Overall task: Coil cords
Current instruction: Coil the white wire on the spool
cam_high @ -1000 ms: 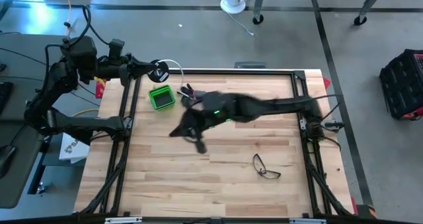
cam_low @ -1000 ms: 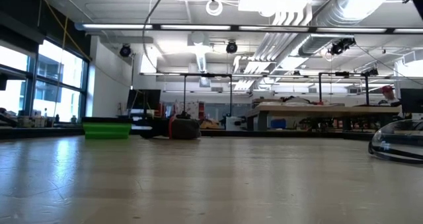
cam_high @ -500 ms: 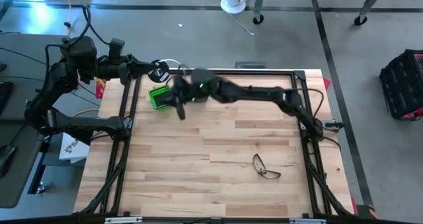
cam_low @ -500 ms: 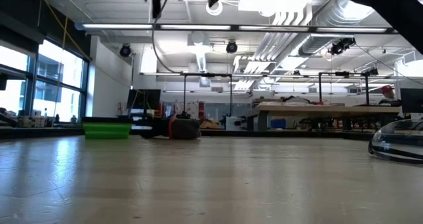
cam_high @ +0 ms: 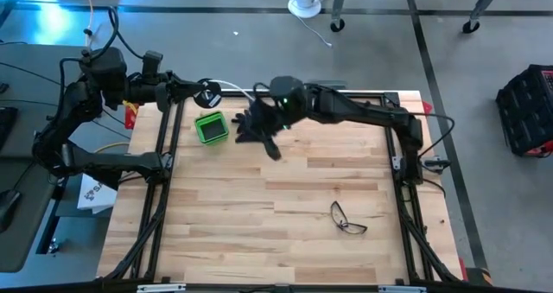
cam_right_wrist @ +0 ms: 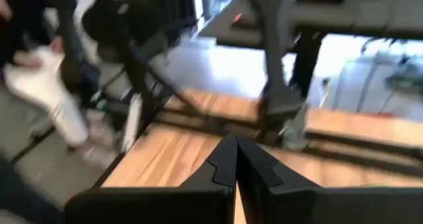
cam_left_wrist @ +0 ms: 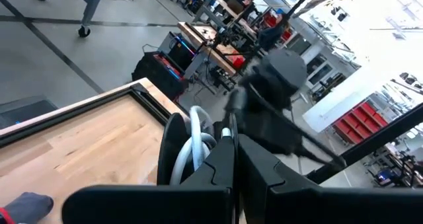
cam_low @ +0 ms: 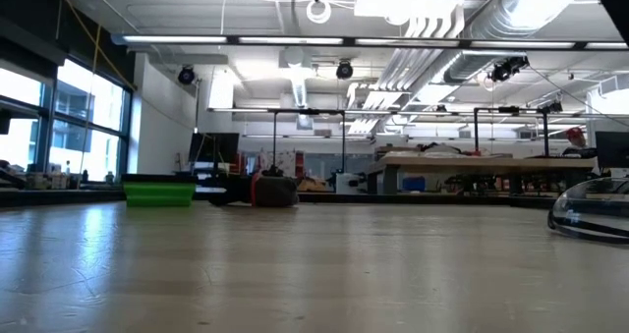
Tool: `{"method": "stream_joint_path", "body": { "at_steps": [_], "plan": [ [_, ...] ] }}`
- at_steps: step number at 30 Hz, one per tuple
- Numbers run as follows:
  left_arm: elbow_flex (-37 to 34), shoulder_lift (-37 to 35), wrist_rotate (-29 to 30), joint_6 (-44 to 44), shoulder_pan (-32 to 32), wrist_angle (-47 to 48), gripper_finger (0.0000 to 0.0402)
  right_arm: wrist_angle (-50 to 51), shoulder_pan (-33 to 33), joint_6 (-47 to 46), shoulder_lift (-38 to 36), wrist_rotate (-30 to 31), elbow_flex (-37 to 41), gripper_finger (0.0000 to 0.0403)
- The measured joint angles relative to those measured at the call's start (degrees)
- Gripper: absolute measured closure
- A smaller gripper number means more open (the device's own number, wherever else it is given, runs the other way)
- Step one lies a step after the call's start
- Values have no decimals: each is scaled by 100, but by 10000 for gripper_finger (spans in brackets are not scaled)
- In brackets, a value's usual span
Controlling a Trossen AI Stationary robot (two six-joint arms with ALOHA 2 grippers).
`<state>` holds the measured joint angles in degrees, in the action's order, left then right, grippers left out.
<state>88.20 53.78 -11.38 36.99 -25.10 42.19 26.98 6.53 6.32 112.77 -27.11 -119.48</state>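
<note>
Risk of snagging the cord (cam_high: 226,86) at upper left of the high view.
Left end effector (cam_high: 204,93), closed, seems to pinch the reel (cam_left_wrist: 173,159); right end effector (cam_high: 257,136), closed and empty, hangs beside the green bin (cam_high: 210,126) and could catch cord or left arm.

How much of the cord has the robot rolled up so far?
Some white cord already looks looped at the black reel. The left gripper is shut at the reel near the table's far left corner. The right gripper, shut, is close by. A stretch of cord between them is not yet wound.
</note>
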Motion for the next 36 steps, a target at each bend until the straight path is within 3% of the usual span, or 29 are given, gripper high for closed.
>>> {"method": "stream_joint_path", "body": {
  "at_steps": [4,10,13,17,22,26,30,36],
  "plan": [
    [0,20,7,26,0,-7,401,60,-319,64,-112,49,7,403],
    [-4,37,11,28,0,-6,401,-725,-665,137,-5,730,17,403],
    [-4,48,11,46,0,-7,401,-1233,-665,2,-82,625,17,403],
    [-4,57,1,48,1,-29,402,-1877,-599,-511,-46,31,-2,403],
    [-4,63,0,92,0,-77,402,-1904,-561,-1008,333,-177,25,403],
    [-4,57,0,92,0,-187,401,-1977,-580,-926,235,-133,17,403],
    [-4,55,-4,92,0,-173,401,-1305,-583,-282,-153,851,7,403],
    [-4,55,-11,90,0,-188,402,-208,-485,601,-774,3553,-5,403]
  ]
}}
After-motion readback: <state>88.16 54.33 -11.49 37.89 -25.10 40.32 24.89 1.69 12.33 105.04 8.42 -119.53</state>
